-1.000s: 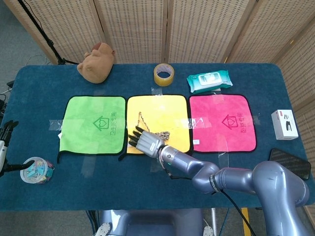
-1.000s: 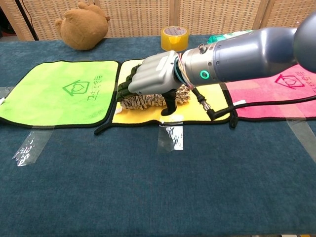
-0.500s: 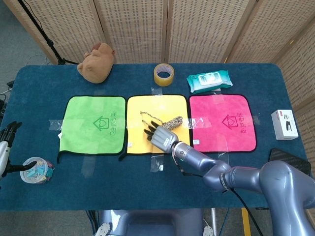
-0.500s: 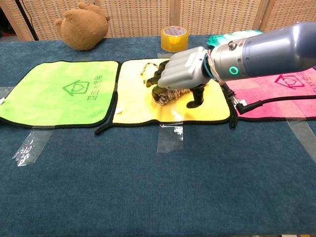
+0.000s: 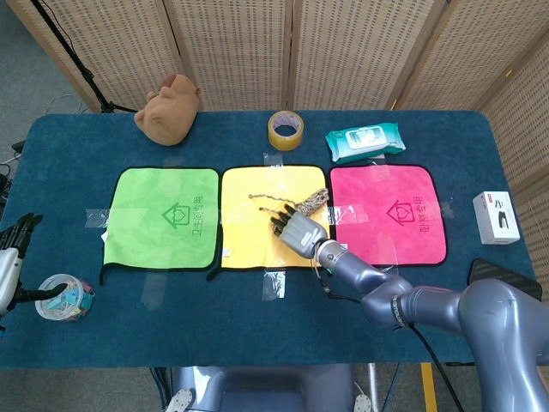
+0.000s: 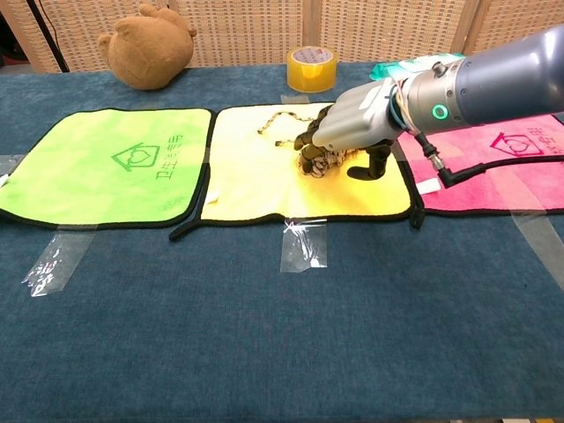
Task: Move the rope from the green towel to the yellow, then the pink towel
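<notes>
Rope (in right hand) prob. diagonal, up-right.

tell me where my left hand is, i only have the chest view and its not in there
observer: head view has the left hand at the far left edge of the table, off the towels, fingers apart, holding nothing.
operator: anything close to it
observer: a clear tub of coloured clips sits right beside it, toward the front edge.
operator: arm blocks my pink towel, is it free
observer: yes, from above the whole pink towel is bare; the rope is on the yellow towel, near its right edge, gripped by the right hand.
</notes>
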### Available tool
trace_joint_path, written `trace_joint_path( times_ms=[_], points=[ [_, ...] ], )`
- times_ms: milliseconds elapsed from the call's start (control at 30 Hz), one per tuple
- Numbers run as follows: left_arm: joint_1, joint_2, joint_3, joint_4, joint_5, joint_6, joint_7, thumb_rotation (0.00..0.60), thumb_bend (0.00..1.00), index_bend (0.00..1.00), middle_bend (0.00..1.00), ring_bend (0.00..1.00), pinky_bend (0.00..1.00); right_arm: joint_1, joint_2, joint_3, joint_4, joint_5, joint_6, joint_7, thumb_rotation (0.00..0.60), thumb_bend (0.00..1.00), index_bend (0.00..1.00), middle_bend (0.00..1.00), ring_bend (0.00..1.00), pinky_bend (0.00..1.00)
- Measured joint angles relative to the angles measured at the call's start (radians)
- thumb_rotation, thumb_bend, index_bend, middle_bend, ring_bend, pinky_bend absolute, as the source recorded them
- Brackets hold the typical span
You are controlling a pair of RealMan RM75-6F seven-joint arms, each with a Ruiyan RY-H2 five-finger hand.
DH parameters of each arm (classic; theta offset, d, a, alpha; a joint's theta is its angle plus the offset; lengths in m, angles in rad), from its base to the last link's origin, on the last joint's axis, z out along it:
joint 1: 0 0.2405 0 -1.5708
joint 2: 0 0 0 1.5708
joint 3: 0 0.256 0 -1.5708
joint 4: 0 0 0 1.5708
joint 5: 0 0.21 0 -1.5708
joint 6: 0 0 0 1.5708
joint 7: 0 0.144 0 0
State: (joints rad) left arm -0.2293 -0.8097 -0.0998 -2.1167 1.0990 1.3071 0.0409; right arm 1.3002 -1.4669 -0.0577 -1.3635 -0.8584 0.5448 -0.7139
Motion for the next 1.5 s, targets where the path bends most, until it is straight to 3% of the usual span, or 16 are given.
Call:
trace_joint_path(
  times_ms=[267, 433, 767, 1500],
  points=[
    [0.002, 0.001, -0.004, 0.001, 0.001, -0.006, -0.002, 0.6, 0.06, 0.0, 0.0, 0.0, 0.0, 0.039, 0.008, -0.048, 0.007, 0.135, -0.004, -0.032, 0.6, 0.62, 0.14, 0.03, 0.0, 0.0],
    [0.004, 0.003, -0.005, 0.002, 0.003, -0.011, -0.006, 0.6, 0.06, 0.0, 0.0, 0.0, 0.0, 0.073, 0.016, -0.093, 0.0, 0.258, 0.008, -0.063, 0.6, 0.62, 0.14, 0.06, 0.0, 0.09],
    [0.006, 0.002, -0.007, 0.0, 0.007, -0.013, -0.003, 0.6, 0.06, 0.0, 0.0, 0.0, 0.0, 0.146, 0.033, -0.192, -0.028, 0.479, 0.06, -0.12, 0.6, 0.62, 0.14, 0.07, 0.0, 0.16],
    [0.009, 0.001, -0.009, -0.004, 0.01, -0.017, 0.007, 0.6, 0.06, 0.0, 0.0, 0.0, 0.0, 0.149, 0.082, -0.295, -0.032, 0.534, 0.078, -0.116, 0.6, 0.62, 0.15, 0.08, 0.0, 0.18]
  ],
)
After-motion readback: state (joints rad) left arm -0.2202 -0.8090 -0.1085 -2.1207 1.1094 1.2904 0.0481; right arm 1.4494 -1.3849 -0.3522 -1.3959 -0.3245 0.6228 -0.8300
